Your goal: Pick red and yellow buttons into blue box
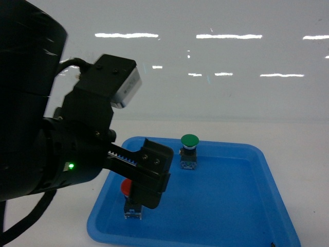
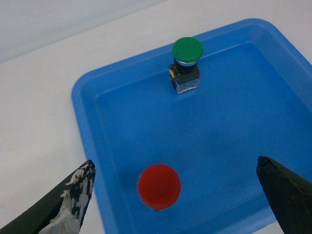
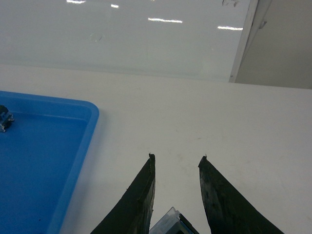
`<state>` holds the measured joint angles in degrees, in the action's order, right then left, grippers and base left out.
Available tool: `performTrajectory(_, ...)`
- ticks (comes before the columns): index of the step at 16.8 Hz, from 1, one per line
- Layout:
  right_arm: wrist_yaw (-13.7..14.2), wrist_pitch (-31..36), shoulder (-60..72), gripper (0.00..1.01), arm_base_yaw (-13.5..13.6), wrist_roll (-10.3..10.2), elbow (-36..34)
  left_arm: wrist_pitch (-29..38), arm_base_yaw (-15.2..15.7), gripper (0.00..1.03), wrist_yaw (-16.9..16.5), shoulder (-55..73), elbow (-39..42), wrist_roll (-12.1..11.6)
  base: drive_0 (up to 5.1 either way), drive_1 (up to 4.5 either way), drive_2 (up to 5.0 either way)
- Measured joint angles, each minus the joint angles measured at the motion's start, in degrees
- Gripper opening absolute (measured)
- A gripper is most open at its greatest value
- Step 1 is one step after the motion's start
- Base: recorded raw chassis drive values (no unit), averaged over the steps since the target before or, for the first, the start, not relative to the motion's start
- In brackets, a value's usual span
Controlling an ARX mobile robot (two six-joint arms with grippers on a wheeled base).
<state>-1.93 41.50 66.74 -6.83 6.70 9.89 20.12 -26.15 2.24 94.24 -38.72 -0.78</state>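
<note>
Wide room inside the blue box — a shallow tray with a low raised rim, its floor bare apart from two switches. Red button upright on the floor near the tray's front-left corner, just inside the left rim; only its round cap visible from the left wrist view, and in the head view half hidden behind the left arm. Green button upright toward the back of the tray, well apart from the red one, with open blue floor between and to the right.

Left gripper spread wide above the tray, fingers far apart on either side of the red cap, holding nothing, not touching it. Right gripper well up over the bare table to the right of the tray, fingers moderately apart, with a small clear-and-black blocky piece seated between their bases at the frame's bottom edge — cap colour not visible, and grip on it cannot be judged.

White table all round the tray, plain and flat; glossy white wall behind, reflecting strip lights. A grey panel standing at the table's far right
</note>
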Motion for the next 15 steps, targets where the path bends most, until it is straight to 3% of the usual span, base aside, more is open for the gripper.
performTrajectory(7, 0.0, 0.0, -0.04, 0.26, 0.0, 0.0, 0.0, -3.34, 3.3, 0.98, -4.98, 11.98, -5.99, 7.04, 0.0, 0.0, 0.0)
performTrajectory(11, 0.0, 0.0, -0.07, 0.26, 0.0, 0.0, 0.0, -2.49, 4.46, 0.98, -5.49, 15.47, -6.01, 8.26, 0.0, 0.0, 0.0)
performTrajectory(15, 0.02, 0.02, -0.07, 0.26, 0.0, 0.0, 0.0, -0.63, 3.3, 0.98, -5.99, 17.31, -6.01, 8.33, 0.0, 0.0, 0.0)
